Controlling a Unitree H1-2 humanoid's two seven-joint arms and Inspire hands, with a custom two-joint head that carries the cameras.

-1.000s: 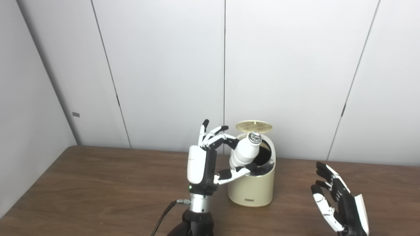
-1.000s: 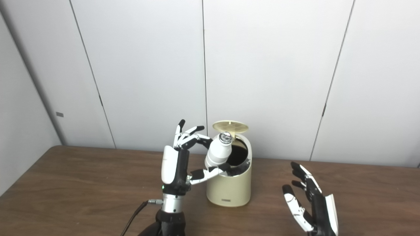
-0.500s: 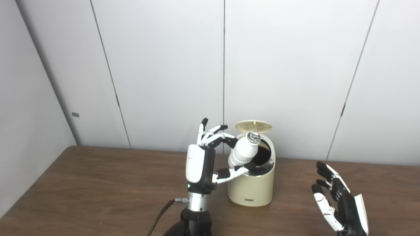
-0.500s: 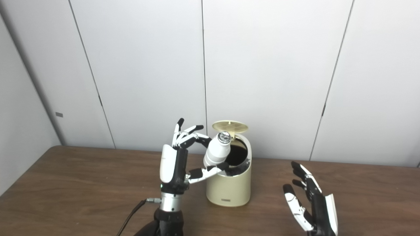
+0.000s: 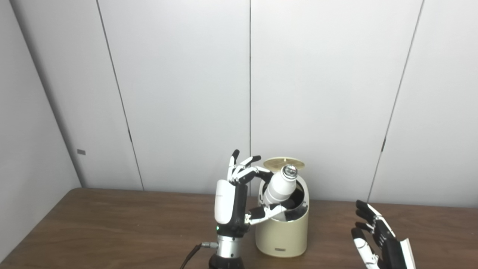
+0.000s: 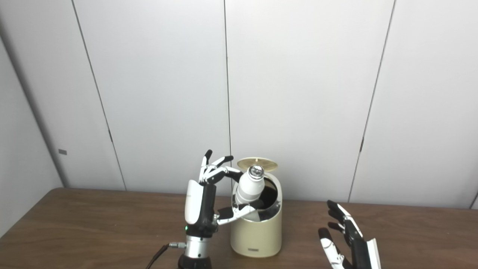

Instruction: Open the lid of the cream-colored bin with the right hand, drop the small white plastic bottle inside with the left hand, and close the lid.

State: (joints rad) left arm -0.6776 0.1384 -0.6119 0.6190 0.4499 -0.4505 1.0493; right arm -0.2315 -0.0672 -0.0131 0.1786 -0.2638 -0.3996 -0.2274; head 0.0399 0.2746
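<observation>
The lower end of the small white plastic bottle (image 5: pixel 278 186) sits behind the front rim of the cream-colored cylindrical bin (image 5: pixel 282 233), so how far down it reaches cannot be seen. The bin's dark inside shows no bottom. The left hand (image 5: pixel 239 192) partly covers the bottle's near side, and whether its upper fingers (image 5: pixel 242 170) touch the bottle cannot be told. The left forearm is cut off by the bottom edge. The black-and-white right hand (image 6: pixel 347 239) is cut at the bottom edge, its wrist out of view. The small label (image 6: pixel 254 248) low on the bin's front is too small to read. The brown wooden desk (image 5: pixel 112 228) runs out of view at the near edge.
</observation>
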